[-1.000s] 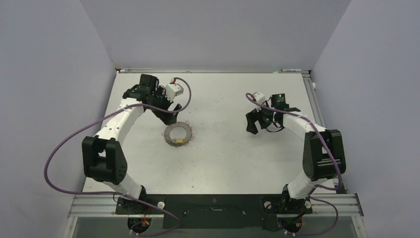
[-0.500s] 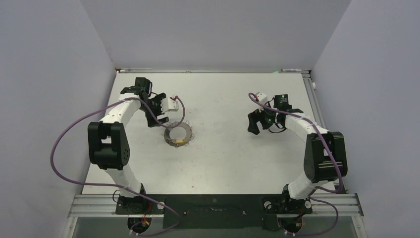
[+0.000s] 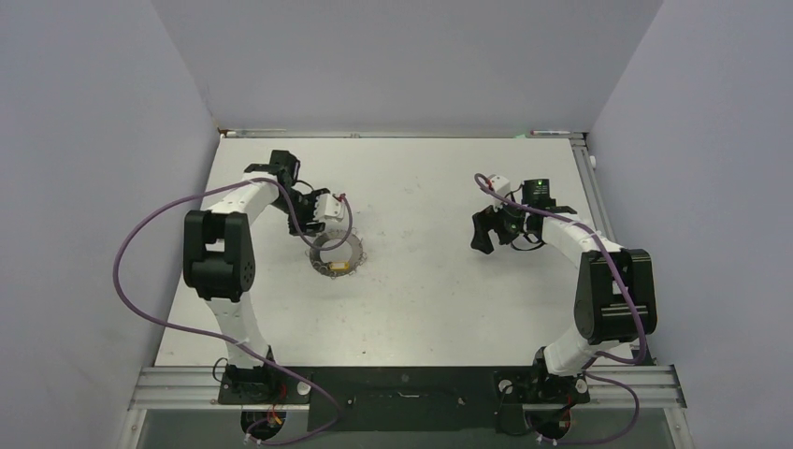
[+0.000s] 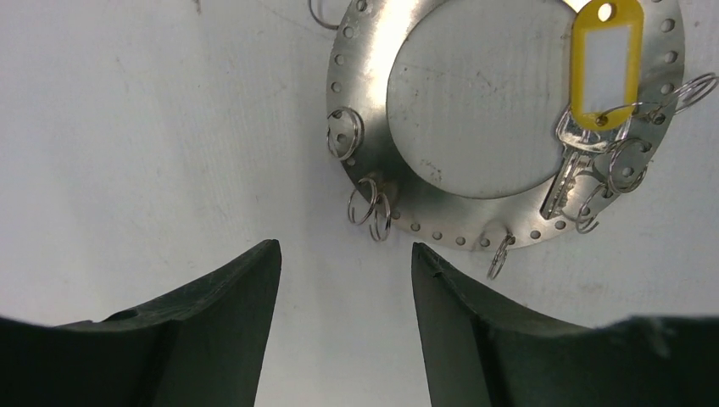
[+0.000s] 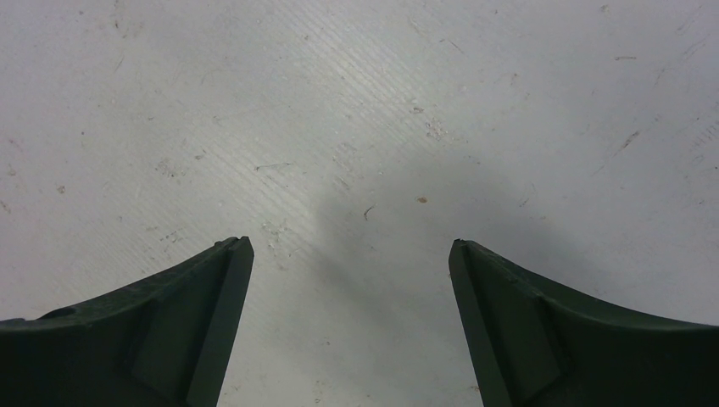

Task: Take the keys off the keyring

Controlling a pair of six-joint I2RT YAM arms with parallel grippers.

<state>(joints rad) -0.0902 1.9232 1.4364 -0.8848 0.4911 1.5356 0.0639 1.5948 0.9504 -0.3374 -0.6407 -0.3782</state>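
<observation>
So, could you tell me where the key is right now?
In the left wrist view the key lies across the right side of the keyring, beside its yellow tag; from above, at the ring's near edge.

One keyring (image 4: 360, 85), one key (image 4: 566, 182), one yellow tag (image 4: 602, 64)

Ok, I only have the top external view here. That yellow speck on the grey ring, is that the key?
Observer: No. The left wrist view shows it is a yellow key tag with a clear window. A silver key lies at its end, across the keyring.
Operator: Is the left gripper on any of it?
Observer: No. The left gripper is open, and the keyring lies just ahead of it, with nothing between its jaws.
Operator: And the right one?
Observer: The right gripper is open too, above the table, with nothing between its jaws.
</observation>
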